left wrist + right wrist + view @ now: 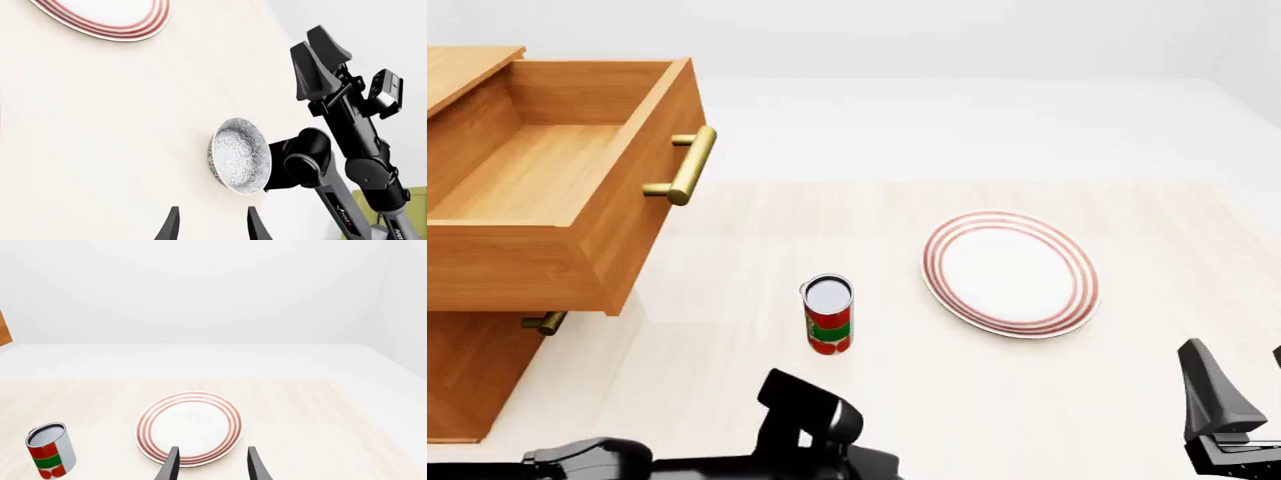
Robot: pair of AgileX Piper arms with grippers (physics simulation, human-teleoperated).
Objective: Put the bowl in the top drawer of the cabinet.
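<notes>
The blue-grey patterned bowl (240, 155) shows only in the left wrist view, resting on the pale table just ahead of my left gripper (212, 226), which is open with nothing between its fingers. The front view does not show the bowl; the left arm (807, 415) crosses its bottom edge and the right gripper shows in its bottom right corner. The cabinet (467, 375) stands at the left with its top drawer (541, 170) pulled out and empty, brass bar handle (687, 165) facing the table. My right gripper (212, 466) is open above the near table, right of the bowl (308, 40).
A flat white plate (1010, 272) with red rings lies right of centre. A red and green can (827, 315) stands upright between the plate and the cabinet. The lower drawer's small brass handle (545, 322) peeks out beneath the open drawer.
</notes>
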